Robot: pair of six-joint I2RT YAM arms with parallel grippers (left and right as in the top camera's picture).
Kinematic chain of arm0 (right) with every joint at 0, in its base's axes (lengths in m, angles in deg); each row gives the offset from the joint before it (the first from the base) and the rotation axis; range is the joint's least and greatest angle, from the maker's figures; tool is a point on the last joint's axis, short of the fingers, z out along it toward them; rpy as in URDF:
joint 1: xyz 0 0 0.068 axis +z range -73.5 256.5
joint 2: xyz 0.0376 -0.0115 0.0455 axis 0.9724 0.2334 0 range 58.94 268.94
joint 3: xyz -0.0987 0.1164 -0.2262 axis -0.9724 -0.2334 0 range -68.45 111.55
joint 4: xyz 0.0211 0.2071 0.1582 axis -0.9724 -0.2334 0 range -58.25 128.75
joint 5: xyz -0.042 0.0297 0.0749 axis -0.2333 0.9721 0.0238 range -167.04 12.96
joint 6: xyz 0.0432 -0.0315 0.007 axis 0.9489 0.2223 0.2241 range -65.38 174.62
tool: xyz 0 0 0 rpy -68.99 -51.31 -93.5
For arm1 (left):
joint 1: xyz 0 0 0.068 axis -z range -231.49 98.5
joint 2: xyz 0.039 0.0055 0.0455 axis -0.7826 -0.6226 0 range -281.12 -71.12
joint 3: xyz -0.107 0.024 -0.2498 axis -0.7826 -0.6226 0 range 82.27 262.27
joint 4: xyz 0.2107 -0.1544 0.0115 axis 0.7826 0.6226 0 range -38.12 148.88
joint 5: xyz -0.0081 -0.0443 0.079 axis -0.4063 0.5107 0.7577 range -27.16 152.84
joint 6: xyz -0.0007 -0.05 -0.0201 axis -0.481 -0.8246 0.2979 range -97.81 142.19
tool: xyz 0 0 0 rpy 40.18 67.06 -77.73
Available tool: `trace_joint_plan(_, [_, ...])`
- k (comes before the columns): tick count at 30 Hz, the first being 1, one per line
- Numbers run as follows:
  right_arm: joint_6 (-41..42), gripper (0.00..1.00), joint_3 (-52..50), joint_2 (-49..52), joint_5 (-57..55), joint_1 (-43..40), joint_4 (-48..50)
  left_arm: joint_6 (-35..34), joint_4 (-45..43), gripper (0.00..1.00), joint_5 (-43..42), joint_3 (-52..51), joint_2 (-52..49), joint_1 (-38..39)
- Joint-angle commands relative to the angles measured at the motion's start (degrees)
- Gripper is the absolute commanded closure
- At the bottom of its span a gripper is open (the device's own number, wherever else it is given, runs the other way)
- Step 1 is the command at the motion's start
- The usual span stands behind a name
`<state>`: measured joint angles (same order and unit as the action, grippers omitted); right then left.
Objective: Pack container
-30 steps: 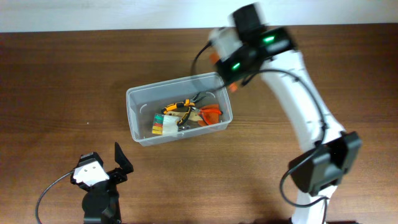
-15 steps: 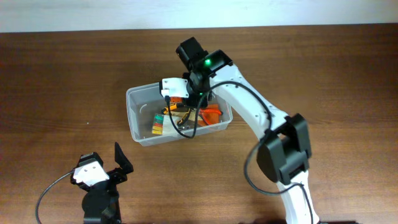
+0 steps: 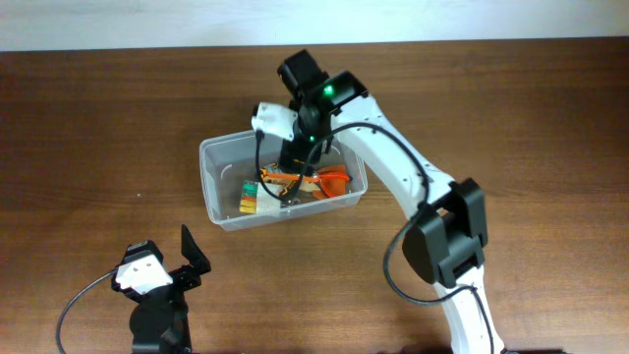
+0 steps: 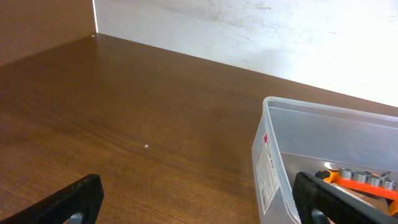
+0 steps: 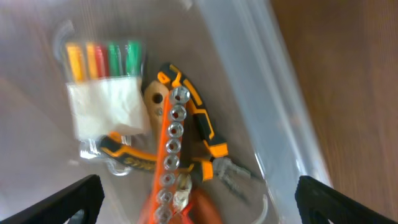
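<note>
Over on the left, the left gripper (image 4: 198, 186) is held well above the near edge of the brown wooden table (image 3: 98, 118), well apart from everything. Its two black fingers (image 4: 78, 198) are spread wide with nothing between them but bare wood.

Moving right, the container (image 3: 211, 187) is on the table around the middle, a bit toward the far side, turned slightly off square. It's clear plastic with no lid, and from the left wrist camera you can see its far left corner with a small printed label on the wall.

Inside, going left to right in the overhead view: a small pack of coloured sticks (image 3: 250, 195) with a white label, then a pair of pliers (image 3: 285, 177) with orange and black grips, then something orange (image 3: 334, 179) at the right end that I can't make out from above. The right wrist camera also shows an orange socket rail (image 5: 171, 155) with a row of silver sockets lying across the pliers. That shot is blurry, so finer detail is a no-go.

The right gripper (image 5: 199, 193) hangs over the container's far side, pointing down at the tools. Its fingers are wide apart and gripping nothing.
</note>
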<state>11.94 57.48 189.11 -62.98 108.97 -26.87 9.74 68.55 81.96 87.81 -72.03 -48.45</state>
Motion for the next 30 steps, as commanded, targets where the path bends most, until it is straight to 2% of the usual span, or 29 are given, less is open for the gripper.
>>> trace_joint_plan(1, [16.5,0.02,6.8,-7.1,0.7,0.6,-3.0,0.5,0.0,0.01,0.2,-0.2,0.2,0.2])
trace_joint_plan(4, [26.1,0.01,11.5,-9.8,0.8,0.6,-8.1,0.5,0.0,0.01,0.2,-0.2,0.2,0.2])
trace_joint_plan(8, [32.7,0.02,14.7,-13.2,1.7,0.7,-12.8,0.5,0.0,0.01,0.2,-0.2,0.2,0.2])
trace_joint_plan(15, [32.7,0.02,15.2,-21.6,17.9,1.0,-14.5,0.5,0.0,0.01,0.2,-0.2,0.2,0.2])
trace_joint_plan(19, [32.7,0.02,15.2,-23.0,17.6,0.8,-17.9,0.5,0.0,0.01,0.2,-0.2,0.2,0.2])
trace_joint_plan(23, [32.7,0.02,15.2,-23.1,7.4,-1.3,-16.7,0.5,0.0,0.01,0.2,-0.2,0.2,0.2])
trace_joint_plan(25, [32.2,0.02,15.2,-23.2,6.5,-4.3,-15.5,0.5,0.0,0.01,0.2,-0.2,0.2,0.2])
trace_joint_plan(30, [21.3,0.02,15.4,-25.7,17.4,-13.3,-12.7,0.5,0.0,0.01,0.2,-0.2,0.2,0.2])
